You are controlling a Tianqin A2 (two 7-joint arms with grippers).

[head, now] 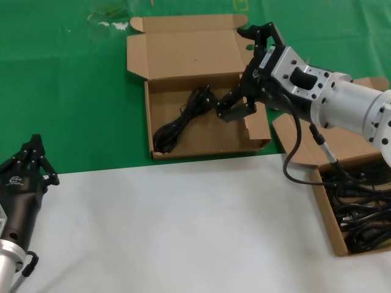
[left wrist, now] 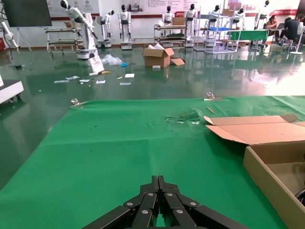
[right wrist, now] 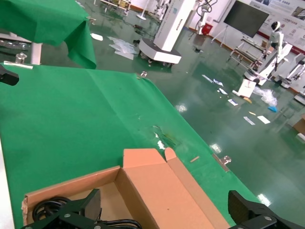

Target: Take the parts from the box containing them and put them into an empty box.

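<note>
1. a black bundled power cord (head: 181, 122) lies loose in the open brown box (head: 201, 131) toward the far middle of the desk, glossy and thin, running slantwise from the box's near-left corner up toward its middle.
2. that box sits on the green cloth (head: 67, 91), lid (head: 183, 49) folded back toward the far edge, a rounded tab at the lid's corner.
3. right gripper (head: 241, 70) is over the right end of that box, fingers spread wide, one up near the lid, the other down inside by the cord's upper end; nothing is pinched between them.
4. the cord's top end runs in behind the lower finger, so i can't tell whether they touch.
5. at the near right edge of the desk, a second brown box (head: 324, 210) holds a tangle of more black cords (head: 360, 217); it's cut off by the edge of the head view and partly covered by the right arm and its cable.
6. left gripper (head: 33, 159) is parked at the near left edge, over the line where the white surface (head: 171, 226) meets the green, fingers pressed together to a point.
7. from the right wrist, only a coil of cord (right wrist: 50, 206) shows in the box corner.
</note>
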